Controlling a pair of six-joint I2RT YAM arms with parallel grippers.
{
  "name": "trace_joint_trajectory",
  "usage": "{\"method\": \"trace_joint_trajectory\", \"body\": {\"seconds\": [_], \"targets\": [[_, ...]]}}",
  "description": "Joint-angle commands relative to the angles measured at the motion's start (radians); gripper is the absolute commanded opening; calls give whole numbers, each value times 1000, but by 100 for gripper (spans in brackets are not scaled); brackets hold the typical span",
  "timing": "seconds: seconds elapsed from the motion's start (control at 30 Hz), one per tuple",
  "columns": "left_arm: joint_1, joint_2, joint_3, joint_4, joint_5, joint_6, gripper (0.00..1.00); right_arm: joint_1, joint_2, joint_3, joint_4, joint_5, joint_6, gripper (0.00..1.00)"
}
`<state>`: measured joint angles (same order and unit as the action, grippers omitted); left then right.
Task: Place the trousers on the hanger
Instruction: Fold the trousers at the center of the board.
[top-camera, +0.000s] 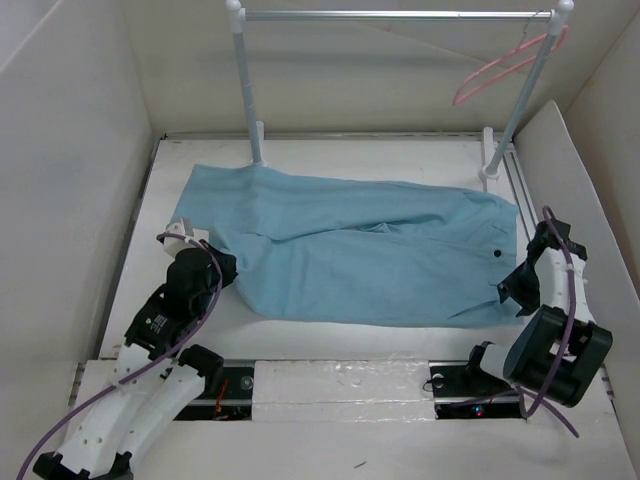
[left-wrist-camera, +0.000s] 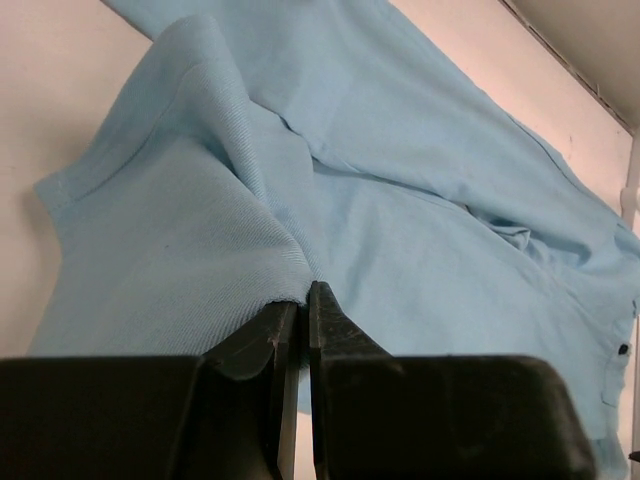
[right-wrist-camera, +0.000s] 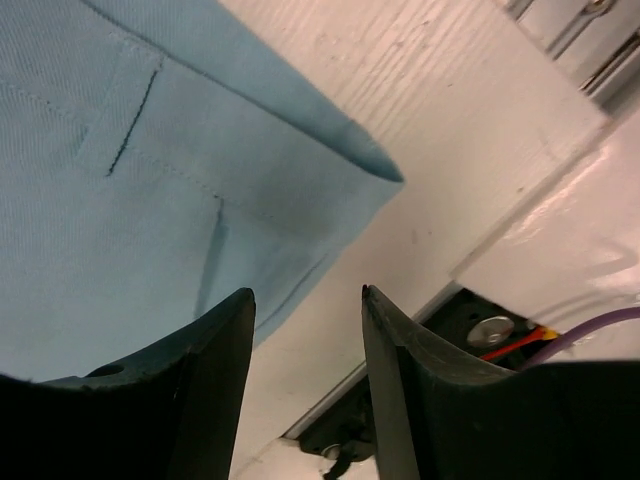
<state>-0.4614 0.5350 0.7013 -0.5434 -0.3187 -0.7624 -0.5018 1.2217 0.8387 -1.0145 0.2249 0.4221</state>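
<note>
The left gripper is seen clenched on the trousers. Its jaws are pressed together with a fold of the blue cloth pinched at their tips, and the fabric is drawn up into a small ridge there. The hold is taken at the leg end, near the front left corner of the cloth. The right gripper is held released, its jaws standing apart with nothing between them. Bare table is seen through the gap, and the near corner of the waistband lies just beside one jaw, not enclosed.

Outward from these two points, the cloth is spread flat with its long axis running across the table from left to right. The leg ends are at the left arm; the waistband and its dark button are at the right arm. The hanger is hung at the right end of the rail, behind and above the waist end, well apart from both grippers and from the cloth. The right arm is judged the nearer to it. The coming move is judged to be the closing of the free right gripper on the waist end of the cloth.
</note>
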Motion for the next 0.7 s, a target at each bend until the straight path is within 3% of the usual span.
{"method": "trace_joint_trajectory", "body": {"seconds": [0.0, 0.2, 0.4, 0.47, 0.5, 0.53, 0.6, 0.67], "targets": [[-26, -3, 70, 5, -115, 44, 0, 40, 24, -9, -20, -18, 150, 52], [-26, 2, 101, 7, -216, 100, 0, 121, 76, -91, 53, -50, 216, 50], [-26, 13, 112, 10, -220, 104, 0, 157, 156, -145, 140, -47, 305, 47], [-26, 14, 106, 14, -230, 110, 0, 192, 205, -104, 122, -6, 322, 38], [-26, 14, 99, 14, -252, 113, 0, 222, 213, -95, 122, -6, 331, 14], [-26, 14, 99, 13, -252, 114, 0, 223, 213, -92, 122, -6, 331, 13], [-26, 16, 104, 19, -278, 126, 0, 276, 182, -86, 126, 10, 342, 0], [-26, 28, 121, 23, -307, 140, 0, 317, 148, -52, 116, 34, 307, 0]]}}
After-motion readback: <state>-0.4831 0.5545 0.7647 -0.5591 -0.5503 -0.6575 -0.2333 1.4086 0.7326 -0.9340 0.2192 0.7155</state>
